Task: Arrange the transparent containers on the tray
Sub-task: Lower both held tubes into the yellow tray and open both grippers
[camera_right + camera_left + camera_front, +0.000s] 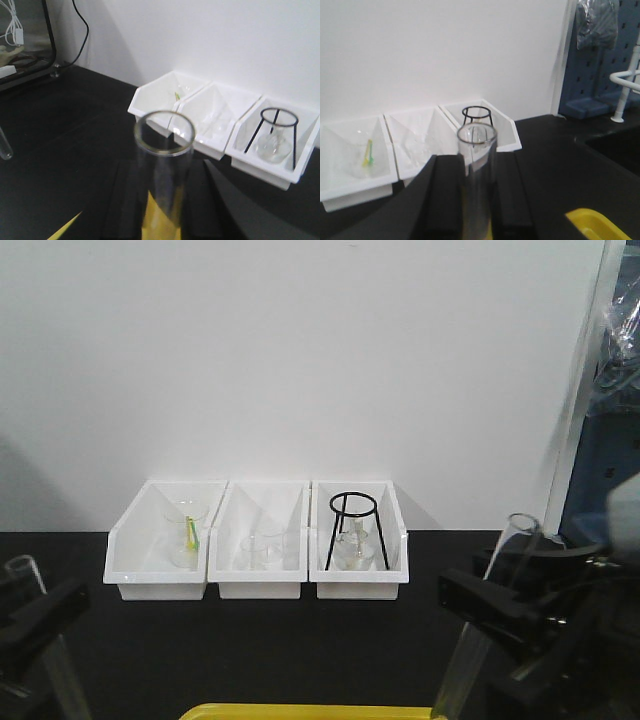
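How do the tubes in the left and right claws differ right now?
The left tube, in the left claw, leans its rim leftward; the right tube, in the right claw, leans rightward. The right tube's rim sits higher in the front view than the left tube's. Both are clear, open end up, clamped.

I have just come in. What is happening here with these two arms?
Each arm holds a clear tube, open end up. The left gripper is shut on the left test tube, the right gripper on the right test tube. The yellow tray lies near them; only its rim shows. Three white bins stand at the back.
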Available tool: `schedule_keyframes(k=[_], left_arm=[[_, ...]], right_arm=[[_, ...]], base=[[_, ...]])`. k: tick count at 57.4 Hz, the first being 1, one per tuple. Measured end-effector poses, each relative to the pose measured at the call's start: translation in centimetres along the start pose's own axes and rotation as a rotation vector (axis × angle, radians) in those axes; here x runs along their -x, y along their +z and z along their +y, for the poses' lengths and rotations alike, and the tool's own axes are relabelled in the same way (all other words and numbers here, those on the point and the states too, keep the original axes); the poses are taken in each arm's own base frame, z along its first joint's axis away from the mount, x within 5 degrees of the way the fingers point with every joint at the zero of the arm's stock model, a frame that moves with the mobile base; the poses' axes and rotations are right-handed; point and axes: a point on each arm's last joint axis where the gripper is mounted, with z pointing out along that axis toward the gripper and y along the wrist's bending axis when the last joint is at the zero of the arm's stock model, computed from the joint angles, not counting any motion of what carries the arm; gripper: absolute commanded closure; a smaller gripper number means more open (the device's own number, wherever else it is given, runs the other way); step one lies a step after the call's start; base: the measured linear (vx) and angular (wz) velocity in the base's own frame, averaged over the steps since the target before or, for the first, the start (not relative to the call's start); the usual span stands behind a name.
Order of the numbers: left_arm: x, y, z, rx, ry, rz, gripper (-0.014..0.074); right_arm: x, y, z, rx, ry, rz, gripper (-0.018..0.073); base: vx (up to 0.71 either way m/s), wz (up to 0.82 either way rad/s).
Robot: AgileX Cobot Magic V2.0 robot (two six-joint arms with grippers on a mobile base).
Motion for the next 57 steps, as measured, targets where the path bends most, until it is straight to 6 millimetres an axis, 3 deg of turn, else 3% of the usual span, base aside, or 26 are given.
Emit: schedule_keyframes(k=[11, 19, 30, 40, 57], left_arm=[[-1.4, 4.7, -1.7, -0.025, -0.034, 0.258, 0.0486], [-2.9, 8.5, -2.5, -0.013, -0.076, 0.415, 0.048], [-8.3, 12.6, -2.4, 0.053, -0.202, 0.651, 0.0476], [-12.2, 14.5, -2.1, 0.102, -0.269, 0.77, 0.0472], [-14.7, 16.0, -1.8, 0.128, -0.281, 0.805, 0.042]], right_arm=[[-3.2, 5.4, -1.2, -0.046, 0.266, 0.203, 0.0568], [-6.1, 8.2, -2.6, -0.095, 0.356, 0.374, 0.0568], [-9.8, 11.3, -3.5, -0.126, 0.395, 0.544, 0.0566], [-12.6, 13.3, -4.0, -0.145, 0.412, 0.652, 0.0561], [-16.3, 15.6, -4.6, -0.179, 0.437, 0.763, 0.0518]], base=[[0.0, 0.0], [0.0, 0.0], [0.0, 0.0], [0.0, 0.0], [0.0, 0.0]])
